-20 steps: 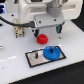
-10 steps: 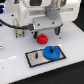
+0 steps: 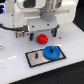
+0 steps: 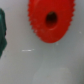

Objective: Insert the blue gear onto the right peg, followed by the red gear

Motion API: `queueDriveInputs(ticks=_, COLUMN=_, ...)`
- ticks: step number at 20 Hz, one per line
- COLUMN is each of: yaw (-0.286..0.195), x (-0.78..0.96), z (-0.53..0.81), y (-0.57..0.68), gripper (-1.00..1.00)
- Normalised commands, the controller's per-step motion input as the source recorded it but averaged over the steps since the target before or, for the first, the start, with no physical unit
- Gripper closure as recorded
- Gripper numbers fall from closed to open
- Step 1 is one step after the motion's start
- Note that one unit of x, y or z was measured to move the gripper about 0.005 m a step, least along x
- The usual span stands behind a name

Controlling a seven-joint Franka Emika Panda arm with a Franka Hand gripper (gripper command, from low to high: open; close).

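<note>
The blue gear (image 3: 51, 52) lies flat on the right part of the black-edged silvery plate (image 3: 34, 60), with the right peg showing through its centre hole. A thin grey pin (image 3: 36, 55) stands on the plate's left part. The red gear (image 3: 42, 38) rests on the white table just behind the plate. My gripper (image 3: 43, 31) hangs right over the red gear, open, with its dark fingers on either side of it. The wrist view shows the red gear (image 4: 50, 20) from above with its dark centre hole; a dark finger appears at the left edge.
The white arm body (image 3: 30, 15) fills the back of the exterior view, with a dark cable (image 3: 9, 26) at its left. A dark shape (image 4: 2, 32) sits at the edge of the wrist view.
The gripper has sunk slightly toward the red gear. Both gears and the plate stay where they were.
</note>
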Motion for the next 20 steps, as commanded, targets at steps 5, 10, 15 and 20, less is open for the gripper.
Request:
queueDriveInputs(ticks=5, yaw=0.0, x=-0.09, z=-0.23, y=-0.02, gripper=-1.0)
queueDriveInputs(ticks=10, yaw=0.0, x=-0.09, z=-0.23, y=-0.01, gripper=-1.0)
queueDriveInputs(ticks=15, yaw=0.0, x=-0.1, z=-0.17, y=-0.01, gripper=-1.0)
queueDriveInputs(ticks=20, yaw=0.0, x=-0.05, z=-0.06, y=0.02, gripper=1.0)
